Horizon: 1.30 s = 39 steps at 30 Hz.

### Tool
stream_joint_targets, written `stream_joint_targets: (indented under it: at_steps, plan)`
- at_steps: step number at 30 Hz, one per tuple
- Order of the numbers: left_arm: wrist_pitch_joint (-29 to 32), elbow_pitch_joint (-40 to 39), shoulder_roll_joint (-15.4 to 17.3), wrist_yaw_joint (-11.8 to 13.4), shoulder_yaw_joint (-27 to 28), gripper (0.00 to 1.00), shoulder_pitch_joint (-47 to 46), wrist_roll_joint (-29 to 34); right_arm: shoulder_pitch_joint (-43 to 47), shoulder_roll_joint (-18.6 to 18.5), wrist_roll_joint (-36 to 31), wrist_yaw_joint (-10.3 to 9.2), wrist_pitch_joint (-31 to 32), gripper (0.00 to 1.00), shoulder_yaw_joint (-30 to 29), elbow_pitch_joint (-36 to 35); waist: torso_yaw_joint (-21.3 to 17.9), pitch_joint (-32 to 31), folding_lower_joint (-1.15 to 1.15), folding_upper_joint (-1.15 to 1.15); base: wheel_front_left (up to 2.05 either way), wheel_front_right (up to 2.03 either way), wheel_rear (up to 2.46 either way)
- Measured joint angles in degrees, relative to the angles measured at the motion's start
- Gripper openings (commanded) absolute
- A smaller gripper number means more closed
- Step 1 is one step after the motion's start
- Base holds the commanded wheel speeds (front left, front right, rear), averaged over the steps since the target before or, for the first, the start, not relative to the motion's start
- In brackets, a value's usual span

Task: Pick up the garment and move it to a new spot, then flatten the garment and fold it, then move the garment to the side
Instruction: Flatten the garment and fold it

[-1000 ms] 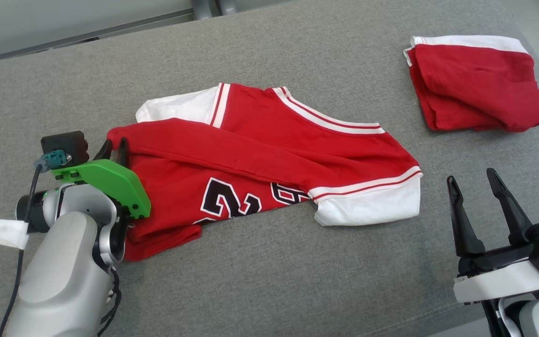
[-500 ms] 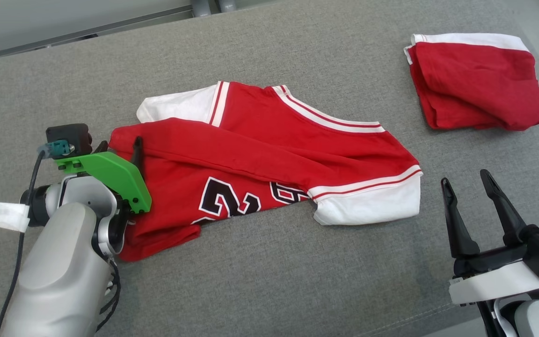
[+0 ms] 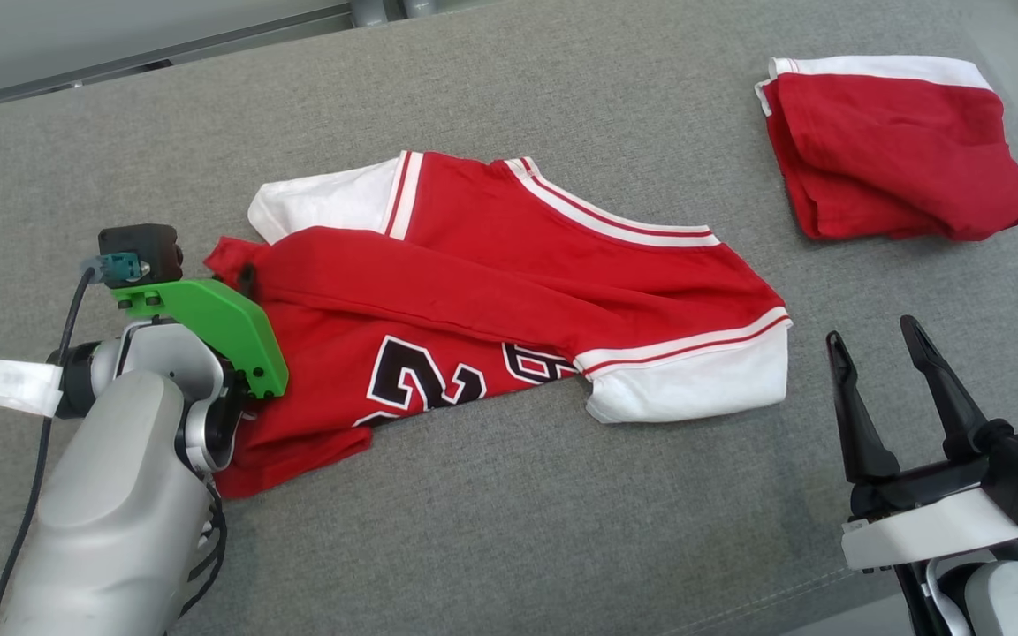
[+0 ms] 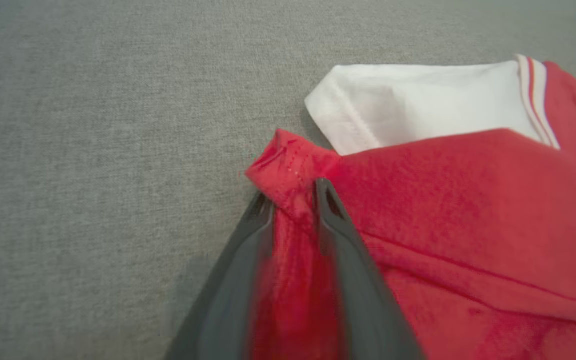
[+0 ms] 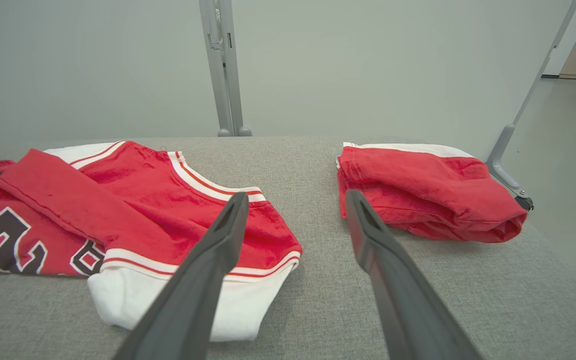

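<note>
The jersey (image 3: 509, 291) lies mid-table, part folded, a red flap turned diagonally over its chest, one white sleeve far left and the other near right. My left gripper (image 4: 293, 192) sits at the flap's left corner (image 4: 280, 160), a finger on each side and red cloth bunched between them. The wrist view is smeared there, so I cannot tell whether the bite is firm. My right gripper (image 3: 869, 331) hangs spread and empty at the near right, well clear of the cloth.

I judge this to be the flattening. I would make sure of the pinch before lifting, take the flap layer alone, keep the lift low and carry it straight back, so the body does not drag over the table (image 3: 562, 512). The right gripper could pin the near-right sleeve.

Writing: a black, white-edged "2" on the chest, the next numeral half hidden by the flap. I can read no brand. A second red garment (image 3: 893, 150) sits folded far right
</note>
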Motion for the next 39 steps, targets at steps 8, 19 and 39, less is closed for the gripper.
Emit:
stream_joint_targets:
  at_steps: [8,19,39]
  plan:
    - [-3.6,-1.7,-0.5,-1.3,-0.3,0.0,-1.9,0.3,0.5,0.6,-0.3,0.0,-0.2,1.0,-1.1,0.4,0.8,-0.5,0.0,0.0,0.0,0.0,0.0]
    - [-1.2,-28.7,3.2,2.8,1.0,0.0,2.2,0.2,2.3,0.5,-1.3,0.0,0.6,1.0,-2.0,-0.4,5.4,-2.7,0.0,0.0,0.0,0.0,0.0]
    - [-20.3,-30.7,-3.7,3.4,4.9,1.0,35.0,-8.2,4.3,-1.0,-1.2,0.0,3.1,1.0,-0.8,-1.0,15.1,-4.4,0.0,0.0,0.0,0.0,0.0]
